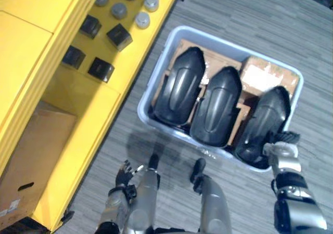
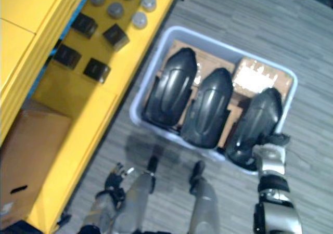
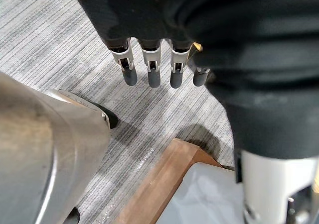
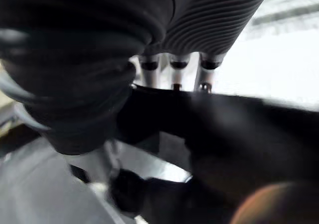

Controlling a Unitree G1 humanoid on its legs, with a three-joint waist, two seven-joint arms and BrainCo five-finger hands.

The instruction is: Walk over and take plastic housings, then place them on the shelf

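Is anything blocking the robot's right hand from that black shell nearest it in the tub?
Nothing visible does. The right hand sits right at the near end of the rightmost housing, which lies uncovered on top in the grey bin, with no other thing between them.

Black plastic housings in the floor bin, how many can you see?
3 black plastic housings, side by side in the pale grey plastic bin: one nearest the yellow shelf, one in the middle, one at the right robot hand. Others may be hidden underneath.
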